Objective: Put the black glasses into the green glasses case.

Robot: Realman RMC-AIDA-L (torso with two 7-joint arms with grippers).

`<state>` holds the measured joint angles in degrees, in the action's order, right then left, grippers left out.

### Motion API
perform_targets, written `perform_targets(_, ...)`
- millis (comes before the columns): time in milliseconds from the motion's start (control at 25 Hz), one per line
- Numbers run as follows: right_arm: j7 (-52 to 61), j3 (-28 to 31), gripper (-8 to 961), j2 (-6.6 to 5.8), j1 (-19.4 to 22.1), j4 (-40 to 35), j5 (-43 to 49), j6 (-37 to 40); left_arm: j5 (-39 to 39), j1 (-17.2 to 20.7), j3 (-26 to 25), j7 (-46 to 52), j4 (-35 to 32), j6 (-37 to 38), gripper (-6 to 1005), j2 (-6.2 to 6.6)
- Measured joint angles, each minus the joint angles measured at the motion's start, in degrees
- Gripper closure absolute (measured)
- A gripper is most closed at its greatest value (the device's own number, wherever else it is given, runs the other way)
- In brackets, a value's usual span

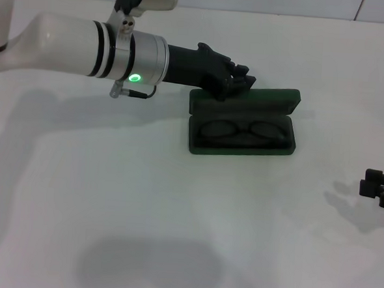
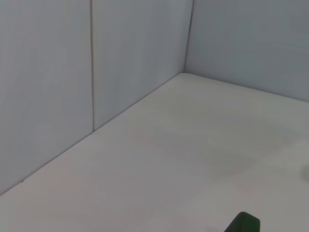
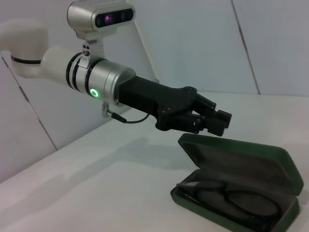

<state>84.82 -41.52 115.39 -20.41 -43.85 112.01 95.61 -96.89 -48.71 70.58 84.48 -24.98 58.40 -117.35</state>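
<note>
White tabletop (image 1: 143, 200). Black glasses (image 1: 243, 130), light and fragile, lie in the green glasses case (image 1: 273, 99); left hand (image 3: 212, 122), partly closed, grips the edge of the stiff lid; right hand (image 1: 380, 188) idles.

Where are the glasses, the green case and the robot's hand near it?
black glasses (image 1: 243, 131), head view, on the bridge between the lenses.
green glasses case (image 1: 266, 99), head view, on the open lid.
left gripper (image 3: 219, 122), right wrist view, at its fingertips on the lid.
</note>
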Motion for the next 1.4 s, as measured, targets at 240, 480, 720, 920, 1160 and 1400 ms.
perform_targets(240, -0.55, -0.04, 660, 0.04, -0.34, 0.35, 0.0, -1.07, -0.15, 0.12, 0.26, -0.23, 0.31, -1.64, 781, -0.5)
perform_targets(480, -1.27, 0.0, 651, 0.08, -0.5, 1.51, -0.02, -1.74, -1.77, -0.06, 0.27, 0.15, 1.05, -1.82, 781, -0.66)
perform_targets(720, -1.31, 0.04, 641, 0.1, -0.64, 1.63, -0.03, -2.22, -3.66, 0.16, 0.26, 0.27, 1.22, -1.04, 782, -1.46)
perform_targets(920, -1.33, 0.04, 633, 0.09, -0.63, 1.69, -0.04, -2.25, -4.82, 0.52, 0.36, 0.3, 1.48, 0.72, 780, -1.7)
perform_targets(1160, -1.33, 0.04, 623, 0.07, -0.2, 1.76, -0.04, -2.03, -4.71, 0.74, 0.33, -0.14, 1.08, 2.13, 765, -2.09)
perform_targets(1400, -1.64, -0.05, 613, 0.12, -0.12, 1.82, 0.09, -0.95, 0.29, 6.0, 0.18, -0.94, -7.5, 12.86, 751, -2.18)
